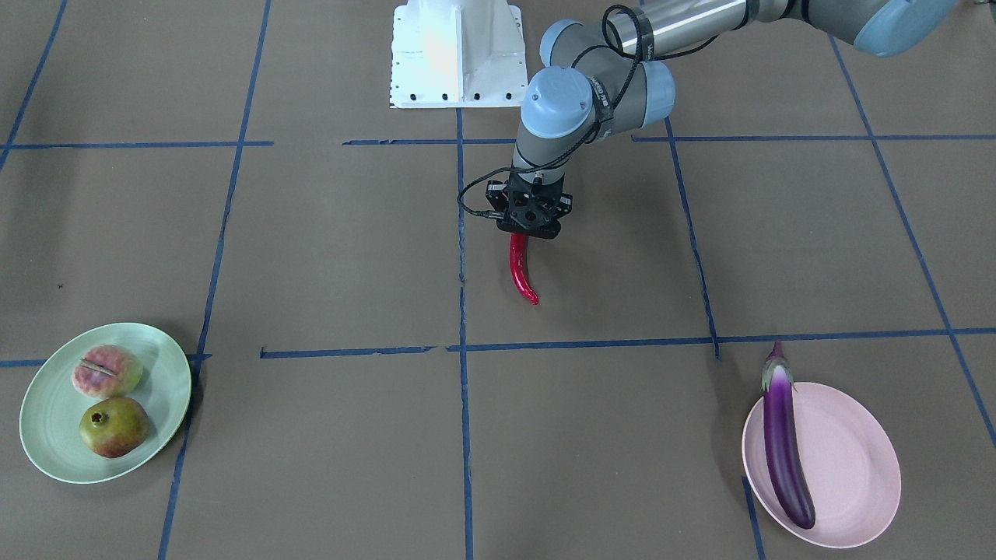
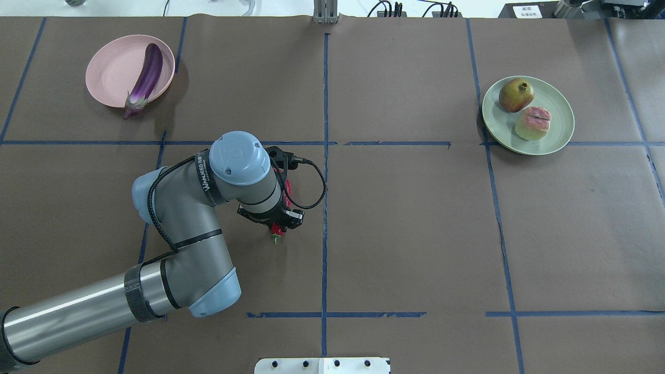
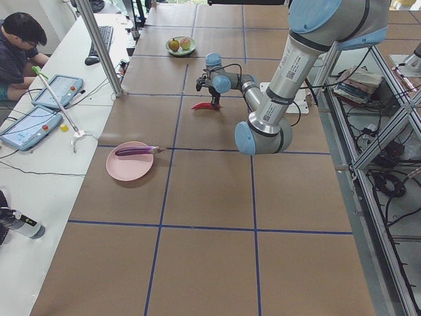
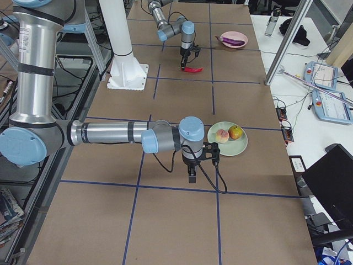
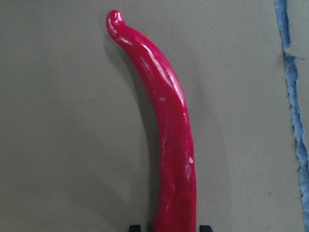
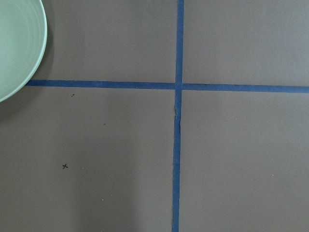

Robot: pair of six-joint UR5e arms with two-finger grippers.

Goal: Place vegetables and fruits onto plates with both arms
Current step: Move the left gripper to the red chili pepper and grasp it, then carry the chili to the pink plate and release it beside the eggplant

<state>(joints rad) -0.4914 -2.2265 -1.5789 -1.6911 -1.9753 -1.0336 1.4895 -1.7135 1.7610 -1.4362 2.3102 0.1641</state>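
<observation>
The red chili pepper (image 1: 523,272) lies on the brown table near the middle. My left gripper (image 1: 521,237) stands over its stem end, closing on it, with black fingertips (image 5: 135,227) at either side. The purple eggplant (image 1: 782,443) rests on the pink plate (image 1: 848,467), its cap over the rim. On the mint green plate (image 1: 47,420) sit the peach (image 1: 106,372) and the pomegranate (image 1: 113,427). My right gripper (image 4: 191,178) hangs high over bare table just beside the green plate (image 4: 229,149); whether it is open or shut I cannot tell.
The white robot base (image 1: 455,54) stands at the table's edge by the robot. Blue tape lines (image 1: 463,350) divide the brown surface into squares. A person (image 3: 16,49) sits at a side bench with tablets.
</observation>
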